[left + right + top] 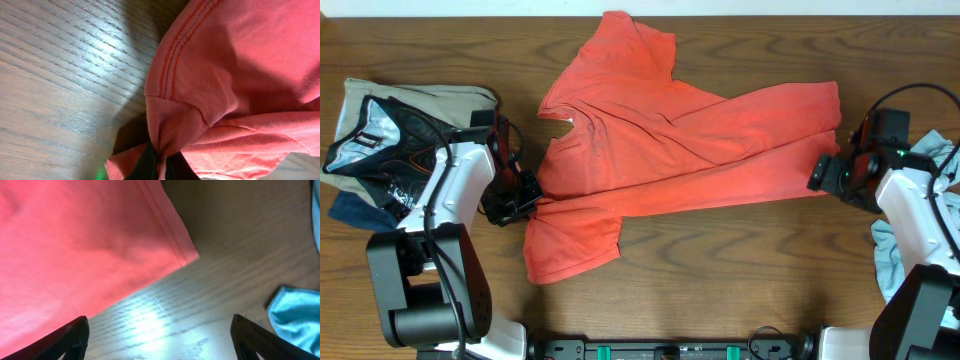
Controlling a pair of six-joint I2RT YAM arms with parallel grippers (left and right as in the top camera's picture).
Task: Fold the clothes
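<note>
The coral-red T-shirt [670, 140] lies crumpled across the middle of the wooden table, folded over itself, one sleeve pointing to the back and one to the front left. My left gripper [525, 196] is shut on a bunched fold of the red T-shirt [225, 75] at its left edge; the cloth is pinched between the black fingers [145, 167]. My right gripper [817, 175] stands open just off the shirt's right hem corner [187, 257], with bare wood between its fingers [75, 335]. A pale grey-blue shirt [920, 200] lies at the right edge.
A heap of other garments [390, 130], beige, dark and patterned, sits at the left edge behind my left arm. A corner of the blue cloth [295, 317] shows close to my right finger. The table's back edge runs along the top.
</note>
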